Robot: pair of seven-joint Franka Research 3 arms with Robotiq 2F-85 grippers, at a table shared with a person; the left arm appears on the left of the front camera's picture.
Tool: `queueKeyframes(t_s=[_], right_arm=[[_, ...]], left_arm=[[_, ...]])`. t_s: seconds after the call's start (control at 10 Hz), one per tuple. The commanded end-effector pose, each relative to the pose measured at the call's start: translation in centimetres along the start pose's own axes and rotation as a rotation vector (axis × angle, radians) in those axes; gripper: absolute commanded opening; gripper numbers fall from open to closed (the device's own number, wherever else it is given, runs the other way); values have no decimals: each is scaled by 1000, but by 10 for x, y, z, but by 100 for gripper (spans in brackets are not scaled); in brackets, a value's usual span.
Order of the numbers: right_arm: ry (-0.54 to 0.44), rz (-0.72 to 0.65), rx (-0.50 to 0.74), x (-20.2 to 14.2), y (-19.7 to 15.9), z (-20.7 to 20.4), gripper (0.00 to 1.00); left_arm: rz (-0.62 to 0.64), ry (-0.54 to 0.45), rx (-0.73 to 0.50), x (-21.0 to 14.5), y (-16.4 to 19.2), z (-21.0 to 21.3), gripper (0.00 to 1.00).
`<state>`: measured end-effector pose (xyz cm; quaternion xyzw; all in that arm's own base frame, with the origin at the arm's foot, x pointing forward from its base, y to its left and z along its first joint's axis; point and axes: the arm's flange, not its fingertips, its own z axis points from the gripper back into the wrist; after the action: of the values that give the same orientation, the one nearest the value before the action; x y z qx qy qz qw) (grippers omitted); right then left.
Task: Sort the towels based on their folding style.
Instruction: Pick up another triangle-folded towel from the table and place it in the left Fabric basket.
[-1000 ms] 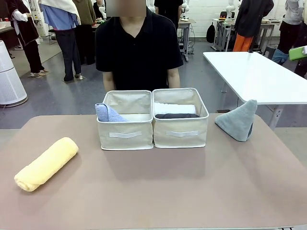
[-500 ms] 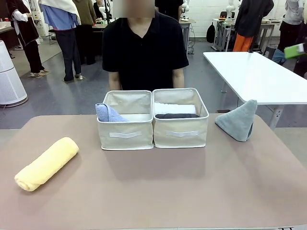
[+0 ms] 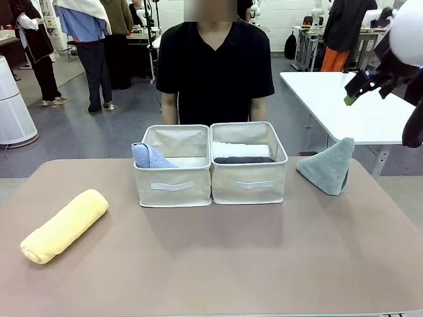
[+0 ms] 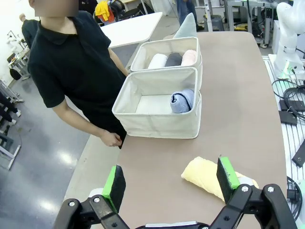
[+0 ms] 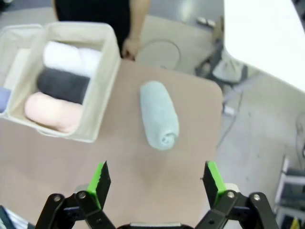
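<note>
A yellow rolled towel (image 3: 63, 226) lies at the table's left, and in the left wrist view this yellow towel (image 4: 206, 174) sits just beyond my open left gripper (image 4: 170, 180). The left bin (image 3: 173, 185) holds a light blue cone fold (image 3: 149, 156). White (image 3: 241, 149) and dark grey (image 3: 244, 160) rolls lie in the right bin (image 3: 250, 183), with a pink roll (image 5: 52, 112) beside them. A grey-teal cone towel (image 3: 327, 168) rests on the table's right. My right gripper (image 5: 157, 180) hangs open high above that grey-teal towel (image 5: 159, 114), nothing between its pads.
A person in black stands behind the bins at the table's far edge, hands down by the edge (image 4: 112, 139). My right arm (image 3: 404, 33) hangs in at the upper right. A white table (image 3: 357, 105) stands beyond the right corner. The brown tabletop (image 3: 218, 264) is bare in front.
My right arm has come into the front view at the upper right. The person has shifted a little to the right. The towels and bins lie as before.
</note>
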<state>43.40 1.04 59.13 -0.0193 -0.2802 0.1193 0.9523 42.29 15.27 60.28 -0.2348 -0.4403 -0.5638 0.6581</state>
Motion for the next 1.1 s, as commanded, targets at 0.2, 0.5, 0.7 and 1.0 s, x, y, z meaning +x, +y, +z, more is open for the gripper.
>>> queueKeyframes(t_s=[0.2, 0.5, 0.7, 1.0], right_arm=[[62, -33, -7, -1, -5, -11, 100], [62, -33, -7, -1, -5, -11, 100], [204, -97, -48, 12, -8, -51, 100], [323, -138, -42, 34, -8, -110, 100]], left_arm=[[-2, -6, -1, 1, -1, 1, 100], [-2, -6, -1, 1, -1, 1, 100], [-2, -6, -1, 1, -1, 1, 100], [-2, -6, -1, 1, -1, 1, 100]])
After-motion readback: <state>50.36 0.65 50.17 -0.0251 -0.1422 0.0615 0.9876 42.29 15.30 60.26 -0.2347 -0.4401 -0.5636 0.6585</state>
